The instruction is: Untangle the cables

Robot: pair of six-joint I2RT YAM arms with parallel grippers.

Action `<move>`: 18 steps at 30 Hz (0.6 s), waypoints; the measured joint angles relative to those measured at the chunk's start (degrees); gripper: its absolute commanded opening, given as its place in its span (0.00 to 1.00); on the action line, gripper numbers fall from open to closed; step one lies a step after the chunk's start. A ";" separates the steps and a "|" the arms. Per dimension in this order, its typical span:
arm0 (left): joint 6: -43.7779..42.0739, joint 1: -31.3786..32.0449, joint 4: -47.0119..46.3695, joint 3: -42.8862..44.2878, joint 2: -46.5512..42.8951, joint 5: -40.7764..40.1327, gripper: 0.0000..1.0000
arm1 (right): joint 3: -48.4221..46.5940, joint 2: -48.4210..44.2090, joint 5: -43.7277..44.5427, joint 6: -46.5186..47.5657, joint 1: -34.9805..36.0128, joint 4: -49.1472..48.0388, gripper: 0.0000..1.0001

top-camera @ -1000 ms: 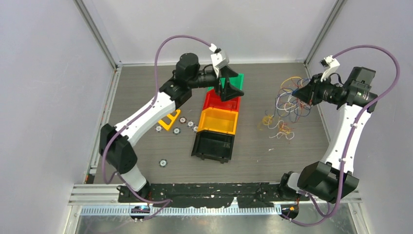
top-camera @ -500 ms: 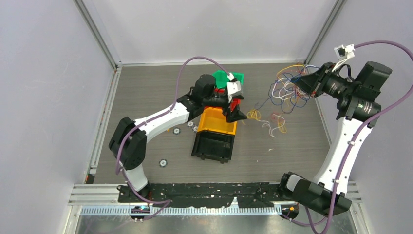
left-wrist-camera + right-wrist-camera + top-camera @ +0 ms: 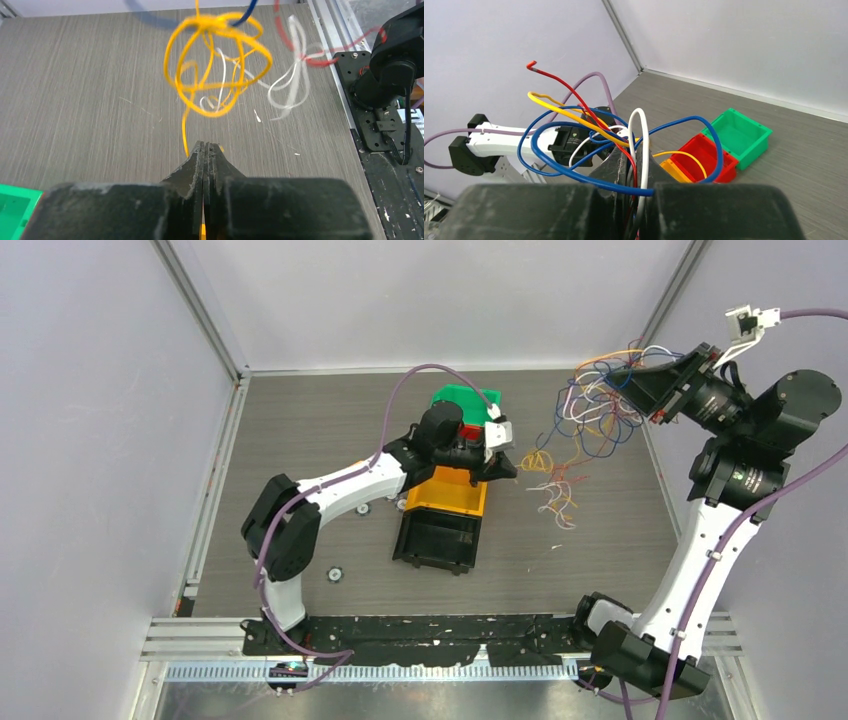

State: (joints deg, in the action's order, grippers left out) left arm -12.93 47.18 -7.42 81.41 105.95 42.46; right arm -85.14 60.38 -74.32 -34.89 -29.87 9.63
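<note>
With the right jaws clamped on a raised bunch of the cables (image 3: 585, 420) above the far right of the tabletop (image 3: 300, 420) and the left jaws pinching one yellow strand (image 3: 185, 131) lower down, draw them apart slowly — a jerk would likely tighten the yellow knot (image 3: 215, 65) between them.

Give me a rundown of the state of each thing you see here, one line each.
left gripper: shut on the yellow cable.
right gripper: shut on the cables, raised.
cables: tangled, hanging from the right gripper.
yellow cable: looped, caught in the tangle.
green bin: upright, empty.
red bin: upright, looks empty.
orange bin: upright, partly hidden by the left arm.
black bin: upright, looks empty.
</note>
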 measured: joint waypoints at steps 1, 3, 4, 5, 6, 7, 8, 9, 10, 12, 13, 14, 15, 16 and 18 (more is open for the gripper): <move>0.02 -0.17 0.44 0.00 0.04 -0.11 0.00 | -0.15 0.11 -0.09 -1.49 -0.52 -1.05 0.05; 0.11 -0.66 0.61 -0.13 -0.07 -0.28 0.00 | -0.98 0.81 -0.24 -4.28 -2.12 -3.58 0.06; 0.20 -0.98 0.66 -0.61 -0.35 -0.37 0.00 | -1.51 1.33 -0.24 -5.84 -3.08 -5.29 0.05; 0.24 -1.29 0.79 -1.27 -0.76 -0.39 0.00 | -1.86 1.79 -0.24 -7.15 -3.85 -6.93 0.05; 0.22 -1.73 0.83 -2.60 -1.55 -0.48 0.00 | -2.19 2.47 -0.28 -8.94 -5.01 -9.25 0.05; 0.22 -2.25 1.05 -4.15 -2.56 -0.52 0.00 | -2.58 3.23 -0.31 -10.82 -6.16 -11.63 0.05; 0.22 -2.91 1.53 -6.14 -3.93 -0.59 0.00 | -2.93 4.11 -0.24 -12.41 -7.26 -13.84 0.05; 0.20 -3.41 1.90 -7.56 -5.03 -0.66 0.00 | -3.19 4.85 -0.24 -13.97 -7.98 -15.69 0.05; 0.17 -3.96 2.29 -9.16 -6.34 -0.66 0.17 | -3.39 5.88 -0.31 -15.82 -8.74 -18.12 0.05; -0.31 -4.66 3.15 -10.86 -8.20 -0.85 0.76 | -3.39 7.85 -0.39 -21.29 -9.49 -24.13 0.05; -1.03 -5.01 3.37 -10.99 -8.83 -1.05 0.93 | -3.13 8.70 -0.37 -24.20 -9.66 -27.41 0.05; -1.11 -5.16 3.21 -10.84 -9.14 -1.36 0.99 | -2.71 9.29 -0.46 -26.80 -9.66 -30.21 0.05; -0.59 -5.11 2.97 -10.36 -9.22 -1.66 0.99 | -2.21 9.68 -0.66 -29.05 -9.64 -32.65 0.05; 0.31 -4.90 2.73 -9.79 -9.18 -2.05 0.99 | -1.79 9.75 -0.94 -30.58 -9.62 -34.23 0.05; 1.99 -4.20 2.08 -7.37 -8.24 -2.54 1.00 | -1.01 9.68 -1.84 -33.33 -9.57 -37.33 0.05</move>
State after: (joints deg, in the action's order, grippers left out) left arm -10.94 42.98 -5.34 74.04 97.71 39.92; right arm -86.15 70.06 -76.16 -68.23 -39.44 -27.70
